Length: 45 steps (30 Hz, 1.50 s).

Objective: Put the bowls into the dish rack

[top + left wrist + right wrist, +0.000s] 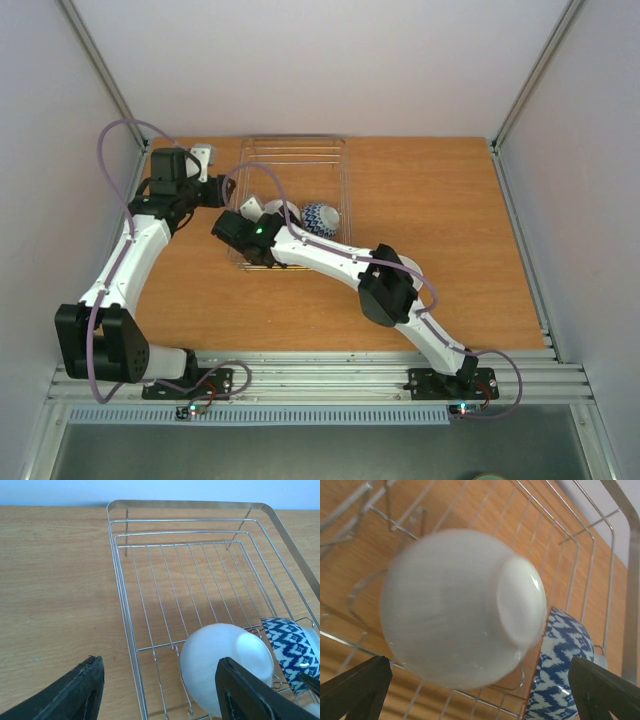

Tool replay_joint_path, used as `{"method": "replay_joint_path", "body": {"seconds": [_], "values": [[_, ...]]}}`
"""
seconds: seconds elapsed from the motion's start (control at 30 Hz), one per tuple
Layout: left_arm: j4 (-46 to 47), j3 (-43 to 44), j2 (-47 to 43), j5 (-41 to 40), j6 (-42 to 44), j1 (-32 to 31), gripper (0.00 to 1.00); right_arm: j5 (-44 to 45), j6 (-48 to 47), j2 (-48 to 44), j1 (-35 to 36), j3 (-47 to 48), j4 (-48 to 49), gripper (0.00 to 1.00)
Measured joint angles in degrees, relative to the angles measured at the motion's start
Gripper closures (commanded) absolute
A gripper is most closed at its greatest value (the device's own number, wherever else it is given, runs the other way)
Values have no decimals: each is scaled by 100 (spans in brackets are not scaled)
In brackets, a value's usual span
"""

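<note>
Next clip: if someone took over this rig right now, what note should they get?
Left gripper: open, empty, at the dish rack's left side.
Right gripper: open, fingers apart over the white bowl, not gripping it.
White bowl and blue-white zigzag bowl sit side by side in the rack's near half.
Done: two bowls loaded.
Left: another white bowl on the table, right of the rack, partly hidden by the right arm; look for more before ending.

white bowl (462,607): is appearing blurred in the right wrist view; a finger (250,692) of the left gripper (160,665) is covering its lower right edge.
zigzag bowl (560,665): the white bowl is hiding its left side; the bottom edge is cutting it off.
dish rack (296,150): the right arm (330,258) is hiding its near end from above.
</note>
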Motion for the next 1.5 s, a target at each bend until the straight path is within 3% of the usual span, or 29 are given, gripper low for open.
{"method": "replay_joint_path", "body": {"seconds": [0.37, 0.57, 0.8, 1.0, 1.23, 1.5], "values": [[9, 0, 0, 2, 2, -24, 39, -452, -205, -343, 157, -273, 577, 2], [7, 0, 0, 17, 2, -42, 39, -590, -190, -1403, 175, -1661, 960, 1], [4, 0, 22, 188, 4, -44, 39, -675, 243, -3569, 15, -2973, 1145, 13], [-39, 0, 238, 474, 0, -44, 40, -1137, 1285, -4959, -935, -4450, 802, 37], [-149, 0, 378, 688, 0, -61, 40, -1738, 2441, -6186, -1908, -6094, 22, 44], [-164, 0, 382, 763, 0, -79, 40, -2116, 3248, -7265, -2343, -6854, -723, 50]]}}
